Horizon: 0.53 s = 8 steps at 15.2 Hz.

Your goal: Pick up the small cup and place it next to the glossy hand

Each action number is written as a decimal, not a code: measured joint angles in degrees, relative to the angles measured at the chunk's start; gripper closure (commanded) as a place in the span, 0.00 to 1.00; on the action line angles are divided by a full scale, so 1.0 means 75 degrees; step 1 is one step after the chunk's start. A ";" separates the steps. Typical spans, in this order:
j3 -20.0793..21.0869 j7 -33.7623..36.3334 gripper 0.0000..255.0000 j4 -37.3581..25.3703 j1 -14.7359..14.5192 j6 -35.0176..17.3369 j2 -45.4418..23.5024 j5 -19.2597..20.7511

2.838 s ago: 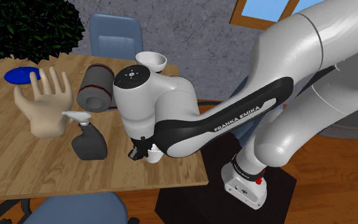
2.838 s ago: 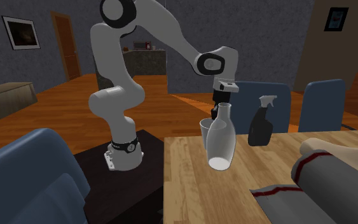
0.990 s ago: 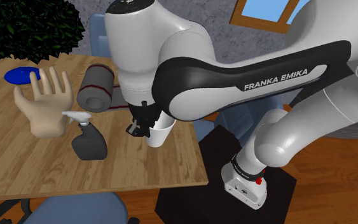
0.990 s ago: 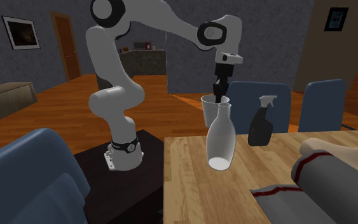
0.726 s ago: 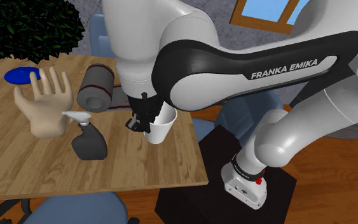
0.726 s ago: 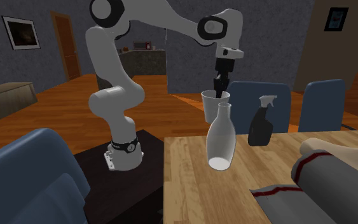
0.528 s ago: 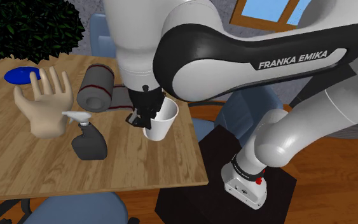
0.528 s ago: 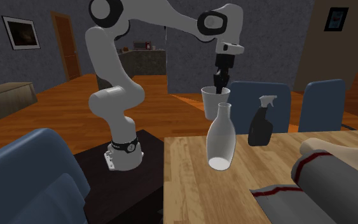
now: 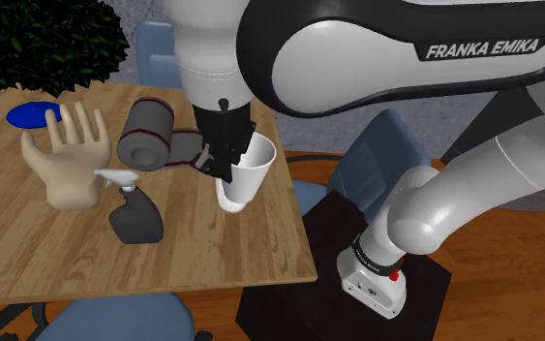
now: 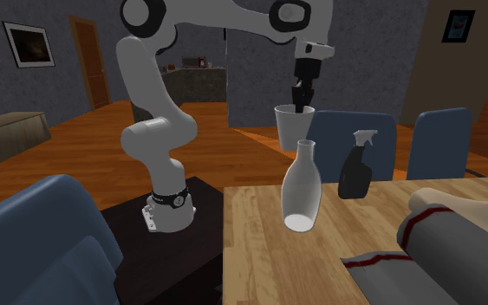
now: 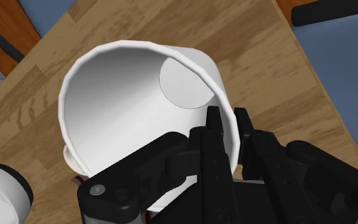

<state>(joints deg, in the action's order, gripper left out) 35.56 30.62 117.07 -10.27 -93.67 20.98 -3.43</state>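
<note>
A plain white cup (image 9: 252, 172) hangs tilted above the wooden table (image 9: 28, 242), near its edge by the stand. My gripper (image 9: 231, 170) is shut on the cup's rim, one finger inside the wall and one outside, as the wrist view shows (image 11: 229, 130) on the cup (image 11: 133, 102). In the second exterior view the cup (image 10: 291, 126) dangles under the gripper (image 10: 302, 102), well above the tabletop. The glossy beige hand (image 9: 67, 160) stands upright with palm showing, far toward the shoulder view's left of the cup.
A dark spray bottle (image 9: 135, 210) stands between hand and cup. A grey rolled towel (image 9: 148, 132) lies behind it, a blue plate (image 9: 32, 114) farther back. A clear carafe (image 10: 301, 191) stands below the cup. Blue chairs (image 10: 430, 139) ring the table.
Over the last second the gripper has carried the cup straight up, away from the tabletop and above the carafe's mouth. The grip on the rim is unchanged.
</note>
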 measured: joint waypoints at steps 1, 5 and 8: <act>-0.0005 0.0000 1.00 -0.0114 0.0007 0.0104 -0.0011 0.0009; 0.0067 -0.0018 1.00 -0.0945 0.0306 0.0145 -0.0917 0.0509; 0.0131 0.0017 1.00 -0.1590 0.0487 0.0104 -0.1748 0.0986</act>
<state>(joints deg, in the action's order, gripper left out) 36.54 30.75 105.14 -6.61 -92.89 7.87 3.97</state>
